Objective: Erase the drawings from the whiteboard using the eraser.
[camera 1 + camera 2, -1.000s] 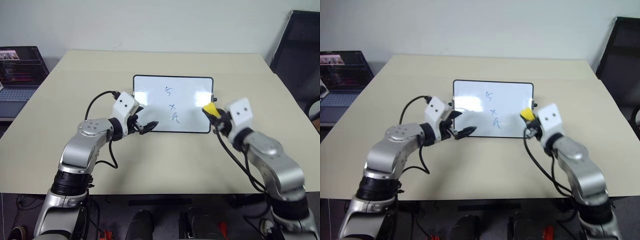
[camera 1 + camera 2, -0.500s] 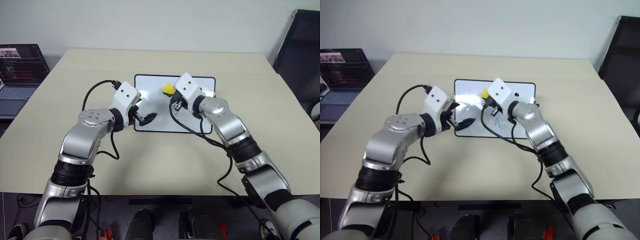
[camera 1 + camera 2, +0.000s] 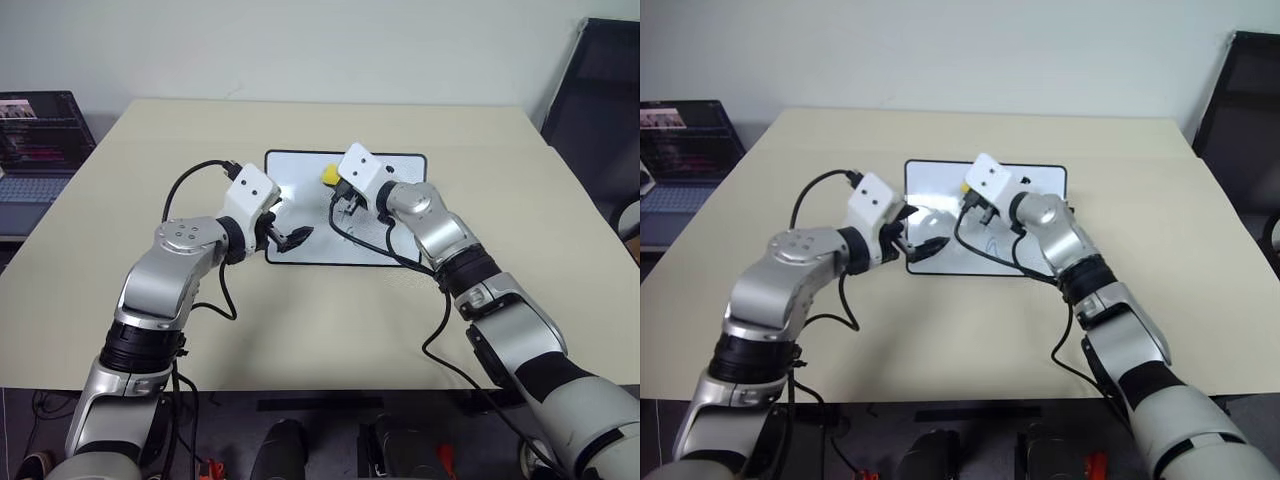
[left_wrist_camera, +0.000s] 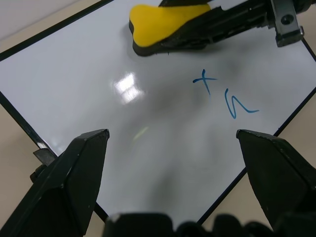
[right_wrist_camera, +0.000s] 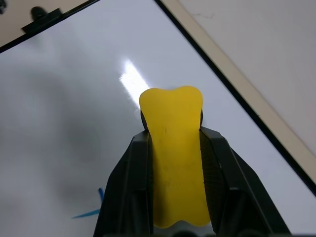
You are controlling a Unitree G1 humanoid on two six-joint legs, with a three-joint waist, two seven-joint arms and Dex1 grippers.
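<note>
Right gripper (image 5: 174, 148) swung from board's right edge to upper whiteboard (image 4: 98, 59), clamped on eraser (image 5: 173, 163), long axis along fingers, left gripper (image 4: 173, 143) wide open, empty, two drawings (image 4: 224, 96) remaining.

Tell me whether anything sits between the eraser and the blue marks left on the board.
Nothing visible does. The eraser, clamped in the right pincer, is over the whiteboard, and only bare white surface separates it from the remaining drawings.
</note>
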